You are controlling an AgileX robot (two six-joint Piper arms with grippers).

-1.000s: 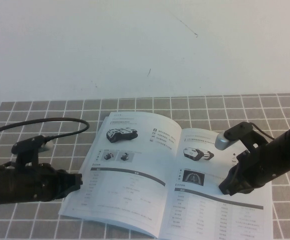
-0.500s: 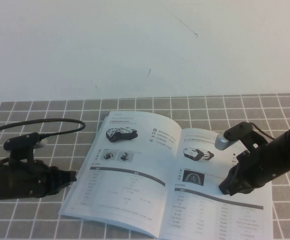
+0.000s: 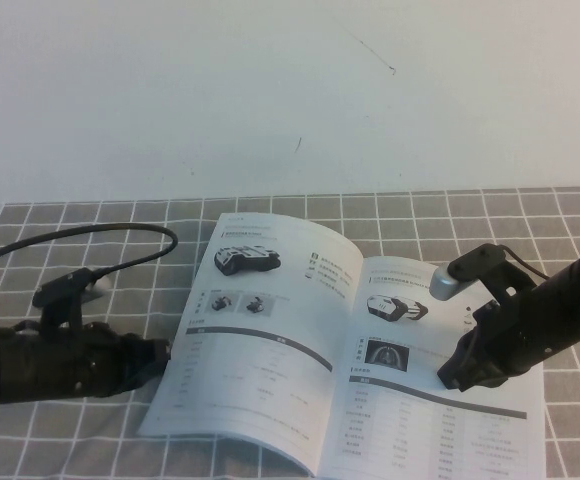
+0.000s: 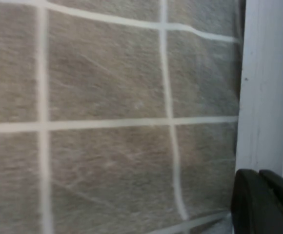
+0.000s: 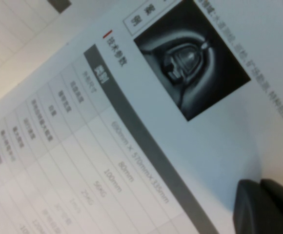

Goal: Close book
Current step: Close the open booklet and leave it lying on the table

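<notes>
Resting on the open book (image 3: 270, 340), right page: right gripper (image 3: 457, 378), fingers pressed together. Left gripper (image 3: 160, 357) low over mat (image 3: 100, 235), fingers likewise together, tip touching book's left edge.

Book (image 5: 190, 161) right pg, where right gripper (image 3: 452, 380) sits: spec table reads "80mm", "100mm", plus a dims line ending "335mm". Chinese heading by red bar and row labels too blurry to read. High view print too small; nothing legible by left gripper (image 3: 162, 357) at book's left edge.
</notes>
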